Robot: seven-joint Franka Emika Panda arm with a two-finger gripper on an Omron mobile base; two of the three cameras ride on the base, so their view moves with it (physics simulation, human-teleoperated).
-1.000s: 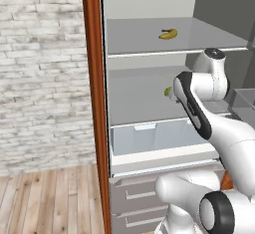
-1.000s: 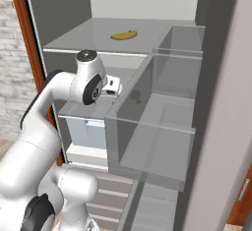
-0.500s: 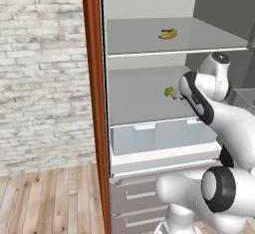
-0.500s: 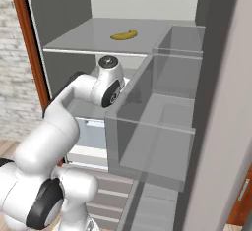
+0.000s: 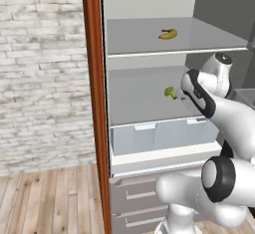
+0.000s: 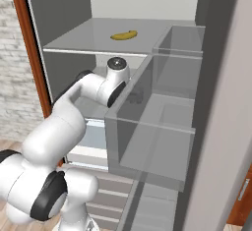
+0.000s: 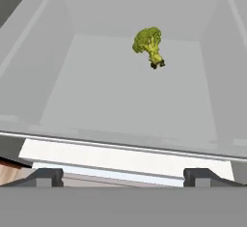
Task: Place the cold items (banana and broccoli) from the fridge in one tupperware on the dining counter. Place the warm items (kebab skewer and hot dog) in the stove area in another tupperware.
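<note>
Since a second ago the arm has swung right and deeper into the fridge (image 5: 149, 54). The end effector (image 7: 123, 175) is released, its jaws spread wide, facing the broccoli (image 7: 149, 45) at 12 o'clock on the middle shelf (image 5: 144, 103). The banana (image 5: 168, 33) lies unmoved on the upper shelf.

Arm raised from the base, elbow bent, forearm reaching forward and level. Wrist angled slightly downward. Gripper (image 7: 123, 177) with jaws spread wide, fingertips (image 7: 46, 177) far apart at either side, nothing between them.
</note>
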